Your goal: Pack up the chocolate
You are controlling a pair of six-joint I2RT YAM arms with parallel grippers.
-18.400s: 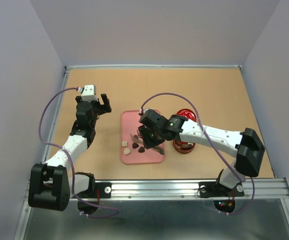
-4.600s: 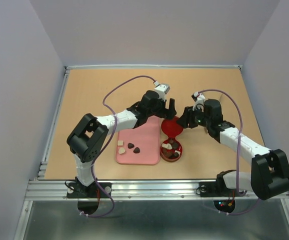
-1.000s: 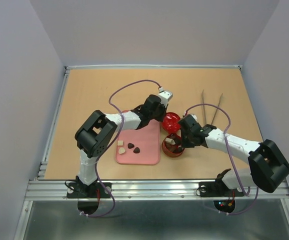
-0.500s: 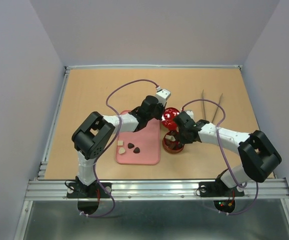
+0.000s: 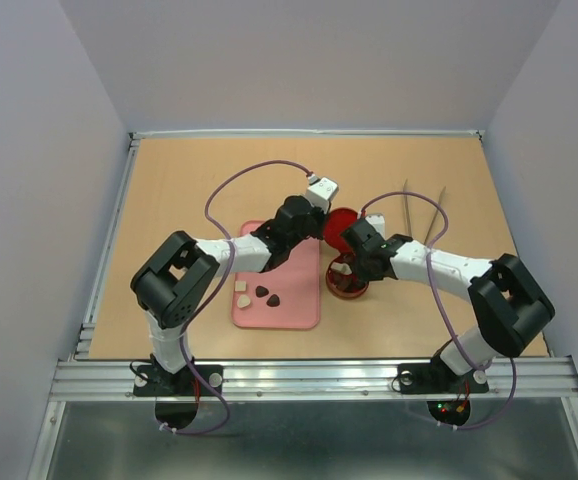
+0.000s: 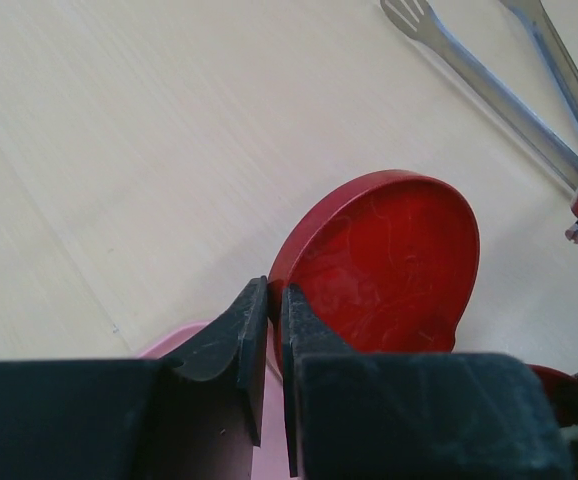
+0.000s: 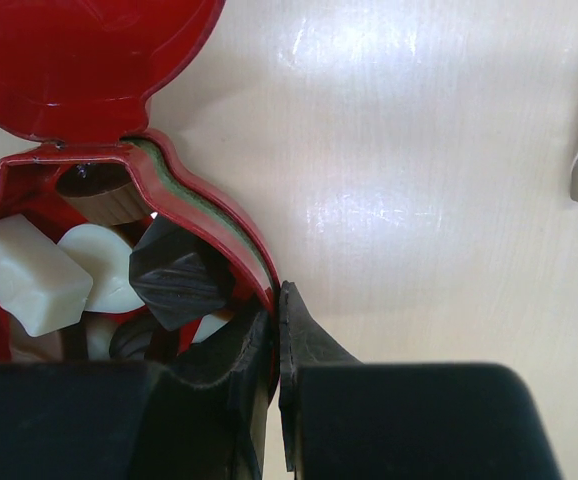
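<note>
The right hand [image 7: 275,305] has come to pinch the tin [image 7: 194,215] by its wall, the left hand [image 6: 275,295] clamps the lid [image 6: 389,260] just behind: capping looks near, though chocolate [image 5: 266,295] lies on the tray [image 5: 294,285].

A tan wooden table [image 5: 219,180] sits between grey-lilac walls [image 5: 309,60], a metal rail [image 5: 309,375] along its near edge.

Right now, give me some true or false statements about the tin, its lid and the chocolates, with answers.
The left gripper pinches the rim of the red lid. True.
The lid sits closed on the tin. False: the left gripper holds it off the open tin.
The right gripper clamps the tin's wall. True.
The pink tray holds no chocolates. False: four lie on it.
The tongs lie on the tray. False: they lie on the table.
</note>
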